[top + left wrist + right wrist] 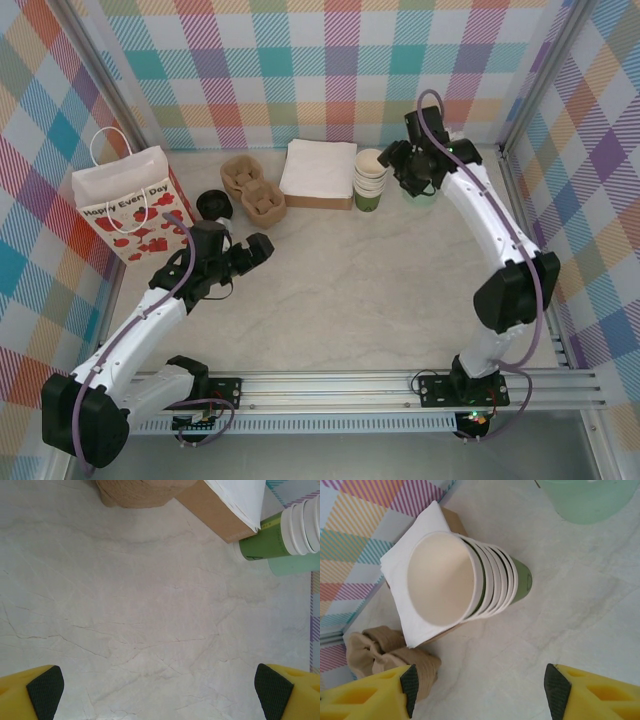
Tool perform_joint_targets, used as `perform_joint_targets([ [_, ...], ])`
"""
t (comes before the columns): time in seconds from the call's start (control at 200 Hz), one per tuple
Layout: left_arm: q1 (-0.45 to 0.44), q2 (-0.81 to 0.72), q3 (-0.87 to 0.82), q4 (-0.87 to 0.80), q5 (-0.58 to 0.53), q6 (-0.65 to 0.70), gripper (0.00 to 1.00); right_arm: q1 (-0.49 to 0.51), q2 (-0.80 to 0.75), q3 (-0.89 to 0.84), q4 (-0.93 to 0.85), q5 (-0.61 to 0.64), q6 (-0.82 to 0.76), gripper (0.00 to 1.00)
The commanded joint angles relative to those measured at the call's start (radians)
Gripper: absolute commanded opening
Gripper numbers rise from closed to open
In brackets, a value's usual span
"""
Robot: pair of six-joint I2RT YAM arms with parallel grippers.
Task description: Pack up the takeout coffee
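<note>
Paper bag (125,205) overhead; cup stack (470,582) — right wrist

Plaid pastel walls (300,70) at 9, 12 and 3 o'clock. Pale marble-look table (350,300), matte, faint grey veins. Silver frame posts (98,70) in the corners at 11 and 1. Slotted metal rail (350,385) along the 6 o'clock edge. Soft, even light.

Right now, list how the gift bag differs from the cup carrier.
The gift bag is white with red hearts; the cup carrier is plain brown. The gift bag stands tall with loop handles; the cup carrier lies low. Both sit on the table, left of centre.
</note>
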Motion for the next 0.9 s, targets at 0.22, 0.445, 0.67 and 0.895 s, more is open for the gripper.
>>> perform_joint_targets([
  [0.22,-0.017,-0.016,-0.004,-0.037,-0.050,-0.024,1.00,0.011,0.199,0.216,-0.112,0.061,-0.013,0.63],
  [0.445,-0.018,-0.007,-0.002,-0.041,-0.060,-0.023,1.00,0.011,0.275,0.291,-0.124,0.078,-0.037,0.55],
  [0.67,-0.018,0.001,-0.001,-0.049,-0.073,-0.025,1.00,0.013,0.345,0.367,-0.159,0.071,-0.061,0.42],
  [0.895,-0.019,0.017,0.006,-0.065,-0.083,-0.021,1.00,0.015,0.370,0.395,-0.165,0.082,-0.083,0.30],
])
